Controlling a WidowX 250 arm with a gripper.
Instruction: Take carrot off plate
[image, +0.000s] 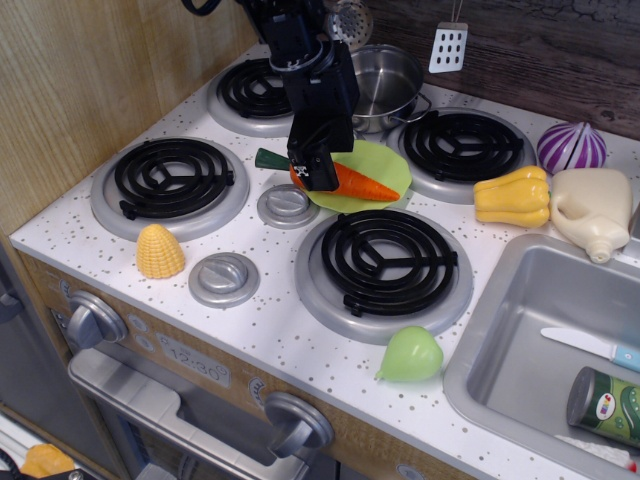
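White speckled plastic forms the counter (270, 335) of a toy kitchen, with wood panelling on the left and a dark wall behind. Four black coil burners sit in grey rings; the nearest one (382, 262) lies just in front of the plate (385, 165). Two small grey discs (224, 278) lie between the burners. One steel pot (388, 85) stands at the back, and one white spatula (449, 45) hangs on the wall above it.

One black arm reaches down from the top, and its claw (315, 168) is closed on the thick end of the carrot (364, 184). The carrot lies across the left part of the light-green plate, its point aimed right and its dark green stem (270, 158) sticking out past the plate's left rim, over the counter.

Loose toys, one of each: a yellow corn cob (160, 251) at the front left, a light-green pear (411, 355) near the front edge, a yellow squash (512, 197), a purple onion (571, 147) and a cream jug (594, 209) at the right. One sink (500, 345) on the right holds a knife (592, 346) with a pale blue handle and a green can (606, 404); the can's label is too small to read. Two knobs show on the front panel, beside a small printed plate (193, 361) whose writing cannot be read.
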